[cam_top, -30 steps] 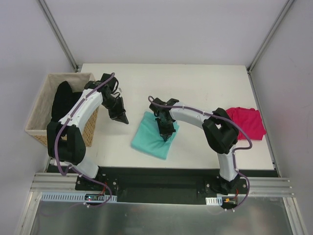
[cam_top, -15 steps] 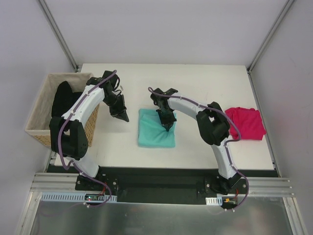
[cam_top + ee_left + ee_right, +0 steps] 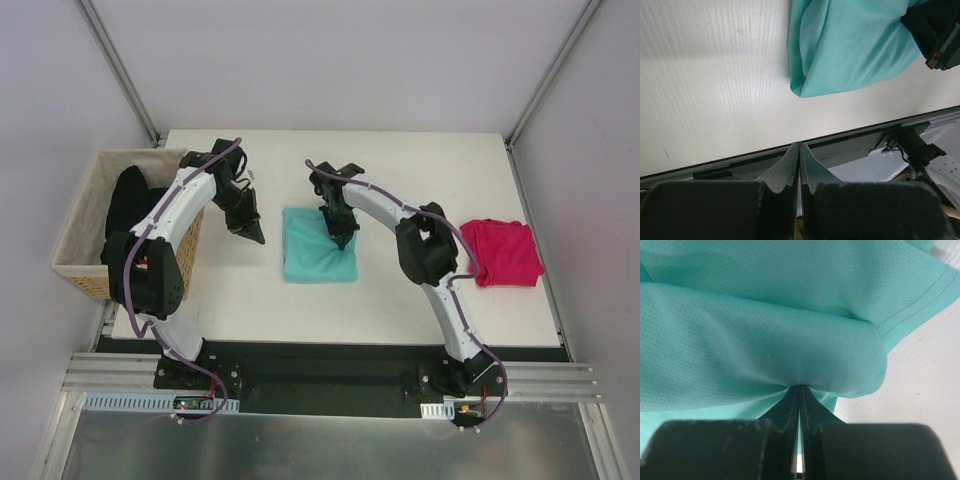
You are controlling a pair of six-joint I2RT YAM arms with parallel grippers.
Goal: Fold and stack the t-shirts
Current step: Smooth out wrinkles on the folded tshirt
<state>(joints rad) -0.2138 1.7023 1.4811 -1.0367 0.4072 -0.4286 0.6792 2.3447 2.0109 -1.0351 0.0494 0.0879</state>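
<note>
The teal-mint t-shirt (image 3: 318,258) lies folded into a rough square at the table's middle. My right gripper (image 3: 343,243) stands on its far right part, shut on a pinch of the cloth (image 3: 765,340), which bunches at the fingertips (image 3: 799,386). The magenta-pink t-shirt (image 3: 503,250) lies folded at the right of the table, away from both grippers. My left gripper (image 3: 252,236) hovers just left of the teal shirt, shut with nothing in it; the left wrist view shows the closed tips (image 3: 799,145) and the shirt's corner (image 3: 850,45) beyond them.
A wicker basket (image 3: 75,235) holding dark clothing (image 3: 128,200) stands off the table's left edge, beside my left arm. The table's dark front edge (image 3: 840,137) runs well in front of the left fingertips. Bare white table surrounds both shirts.
My right gripper has dragged the teal shirt toward the far side and turned it from a tilted lie to square with the table. The left gripper edged slightly farther back.
</note>
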